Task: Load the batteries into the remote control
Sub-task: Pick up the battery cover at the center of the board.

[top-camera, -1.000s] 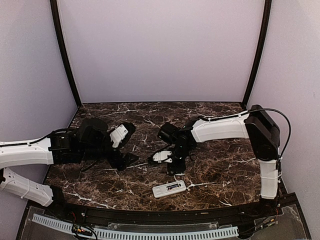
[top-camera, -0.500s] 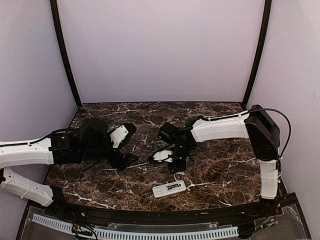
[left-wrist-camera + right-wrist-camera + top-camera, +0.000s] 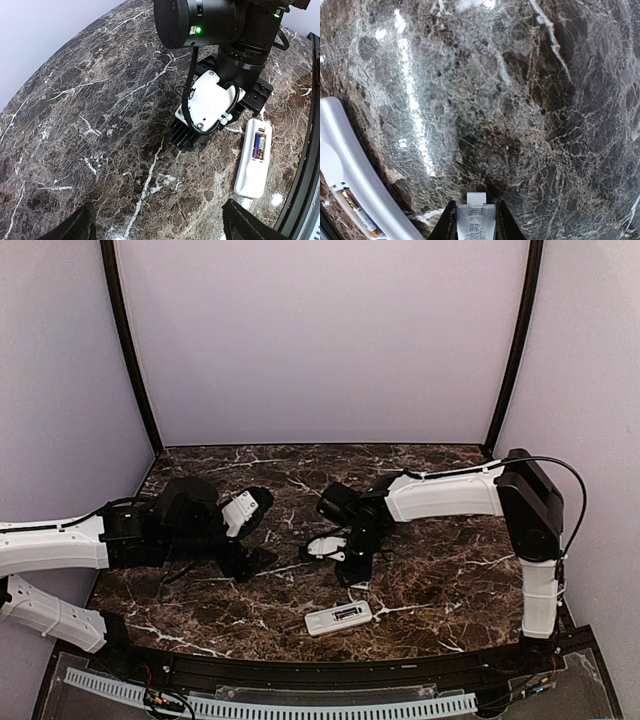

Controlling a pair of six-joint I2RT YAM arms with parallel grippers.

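Observation:
The remote control lies back up near the table's front edge, a white oblong with its long recess open. The batteries sit in that recess, dark bluish with an orange end, and show at the lower left of the right wrist view beside the remote's rim. My right gripper hangs just above the marble behind the remote, shut on a small flat white cover piece with fine print on it. My left gripper is open over bare marble, left of the right arm.
The dark marble table ends in a black raised rim just beyond the remote. Purple walls close the back and sides. The two wrists stand close together at mid-table.
My right gripper's jaws have closed in on the white cover piece, and that wrist has shifted slightly away from the remote. The left arm has barely moved.

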